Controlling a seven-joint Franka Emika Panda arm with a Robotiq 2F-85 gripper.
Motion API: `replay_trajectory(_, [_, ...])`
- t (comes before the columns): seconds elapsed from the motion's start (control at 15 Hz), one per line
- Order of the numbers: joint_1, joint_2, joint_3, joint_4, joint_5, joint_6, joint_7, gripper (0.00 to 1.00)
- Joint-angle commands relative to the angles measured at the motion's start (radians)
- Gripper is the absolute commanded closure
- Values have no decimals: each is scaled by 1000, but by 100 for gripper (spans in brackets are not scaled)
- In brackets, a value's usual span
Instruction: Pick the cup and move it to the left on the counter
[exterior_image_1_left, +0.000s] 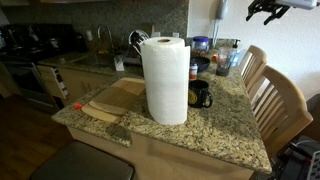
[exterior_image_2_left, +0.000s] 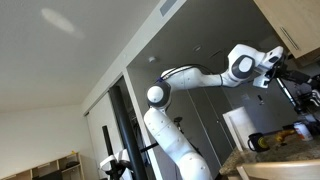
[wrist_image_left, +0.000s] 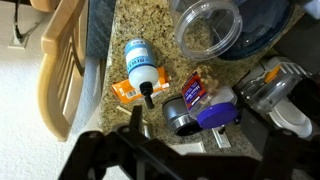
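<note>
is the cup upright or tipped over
Upright: the wrist view looks straight down into the cup, its round mouth facing up.

A tall white paper-towel roll (exterior_image_1_left: 165, 80) hides part of the glossy black mug (exterior_image_1_left: 202, 96). In an exterior view the robot's dark hand (exterior_image_1_left: 268, 13) is cropped by the top edge; in the wrist view it is a blurred silhouette.

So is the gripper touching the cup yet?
Apart. In an exterior view the gripper hangs high above the counter; the wrist view shows the cup well below it.
</note>
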Motion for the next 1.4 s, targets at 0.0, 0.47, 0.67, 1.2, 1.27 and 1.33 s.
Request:
replay_trajectory(0.0, [-6, -7, 6, 2, 6, -2, -6, 0])
replay_trajectory(0.47, [43, 156, -38, 55, 87, -143, -151, 0])
replay_trajectory(0.67, [34, 146, -30, 20, 52, -135, -109, 0])
replay_trajectory(1.2, [30, 194, -34, 18, 51, 48, 1, 0])
replay_trajectory(1.27, [29, 194, -33, 15, 49, 63, 25, 0])
replay_trajectory(1.33, [29, 194, -32, 13, 49, 68, 36, 0])
